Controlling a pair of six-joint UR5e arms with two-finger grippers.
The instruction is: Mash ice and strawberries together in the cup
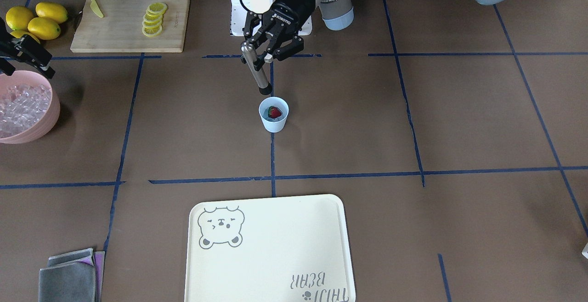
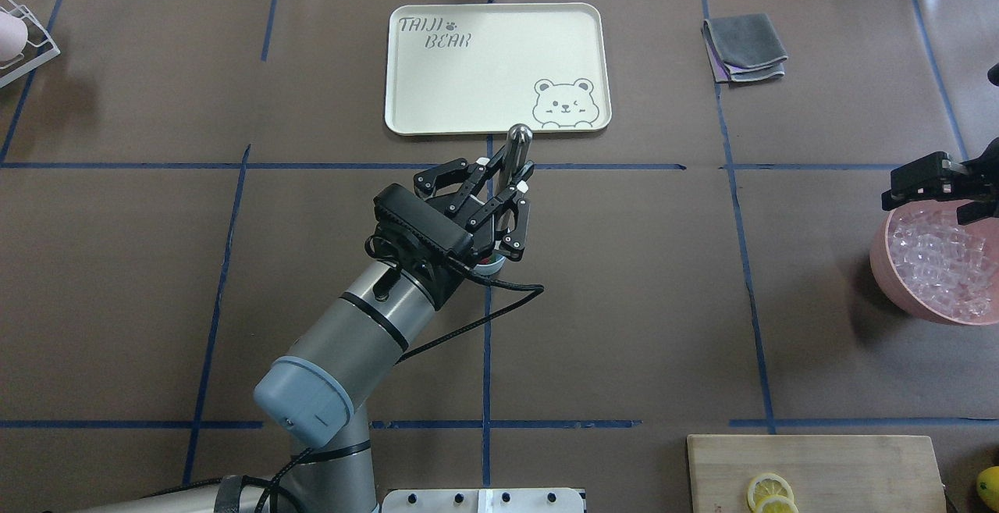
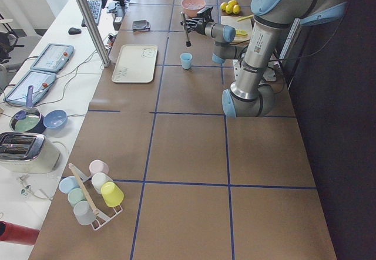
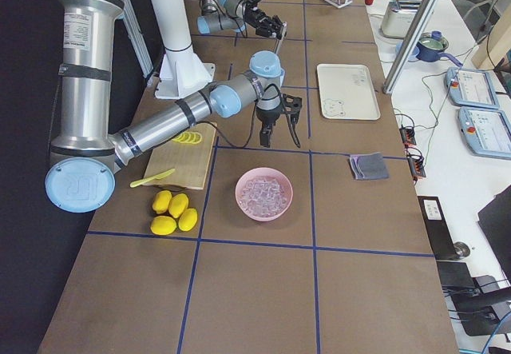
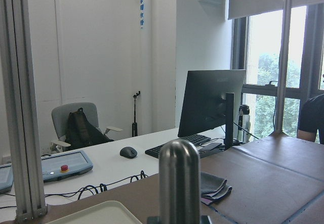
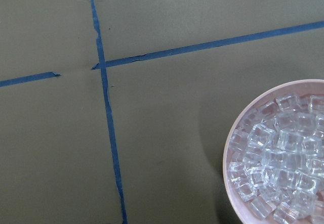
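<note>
Cup [image 1: 273,125] near "TAIJI BEAR" tray [image 1: 275,242]

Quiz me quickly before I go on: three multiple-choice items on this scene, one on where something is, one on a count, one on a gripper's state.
1. Where is the strawberry relative to the cup?
A. Beside it
B. Inside it
C. Behind it

2. How many whole lemons lie by the cutting board?
A. Two
B. Six
C. Four

3. What state is the left gripper in?
A. Shut on the metal muddler
B. Open and empty
C. Shut on the cup

Answers:
1. B: the front-facing view shows the red piece within the cup's rim.
2. C: the right-side view shows four lemons together.
3. A: its fingers clamp the rod's upper end, and the rod's tip hangs just above the cup.
</note>
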